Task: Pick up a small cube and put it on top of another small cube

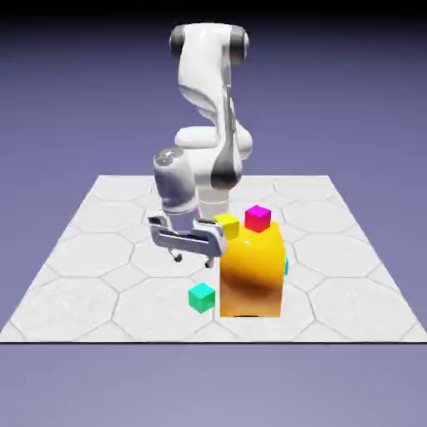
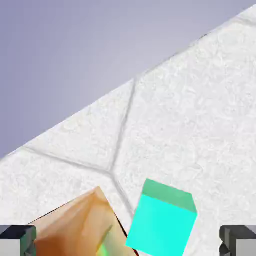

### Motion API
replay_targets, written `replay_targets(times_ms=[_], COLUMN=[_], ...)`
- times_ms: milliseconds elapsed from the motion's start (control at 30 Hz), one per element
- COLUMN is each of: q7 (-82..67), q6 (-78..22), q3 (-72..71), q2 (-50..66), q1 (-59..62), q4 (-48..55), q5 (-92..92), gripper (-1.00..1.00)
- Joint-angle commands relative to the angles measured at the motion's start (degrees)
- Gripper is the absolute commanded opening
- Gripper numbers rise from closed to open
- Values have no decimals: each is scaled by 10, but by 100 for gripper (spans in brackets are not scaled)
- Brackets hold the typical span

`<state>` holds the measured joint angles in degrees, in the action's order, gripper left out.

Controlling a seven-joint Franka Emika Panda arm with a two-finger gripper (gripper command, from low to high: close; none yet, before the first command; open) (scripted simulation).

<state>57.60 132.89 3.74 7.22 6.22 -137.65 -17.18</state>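
Hand view: my end effector [image 2: 128, 240] is spread wide, holding nothing. The teal cube [image 2: 162, 220] lies on the worktop [image 2: 200, 125] at 6 o'clock, just beside the big orange block [image 2: 75, 225]. I judge: center first, descend without clipping that block.

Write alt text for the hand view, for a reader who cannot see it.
A small teal-green cube sits on the white hexagon-tiled table, low in the picture between the open gripper's two grey fingertips. A corner of the big orange-yellow block lies just beside it, and blue-violet backdrop fills the upper left.
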Motion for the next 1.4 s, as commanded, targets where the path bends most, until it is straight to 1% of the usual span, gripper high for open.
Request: replay_targets(times_ms=[0, 167, 200, 233, 367, 400, 433, 533, 600, 633, 1033, 1133, 1233, 1367], q7=[8, 47, 49, 49, 21, 21, 21, 44, 64, 50, -86, -35, -1, -6], q6=[-21, -128, -133, -133, -44, -44, -44, -118, -142, -155, -454, -509, -515, -443], q3=[2, 12, 12, 12, -11, -11, -11, 8, -9, -21, -111, -94, -82, -86], q2=[21, 125, 129, 129, 195, 195, 195, 140, 146, 145, -38, -99, -114, -124], q1=[3, 21, 22, 22, 17, 17, 17, 21, 51, 59, 33, -6, -13, -17], q4=[12, 73, 76, 76, 49, 49, 49, 71, 76, 85, 213, 210, 197, 114], q5=[-9, -54, -56, -56, -94, -94, -94, -62, -31, -7, 186, 129, 94, 90], gripper=[0, 0, 0, 0, 0, -100, -100, -100, -100, -100, -100, -100, -100, -100])
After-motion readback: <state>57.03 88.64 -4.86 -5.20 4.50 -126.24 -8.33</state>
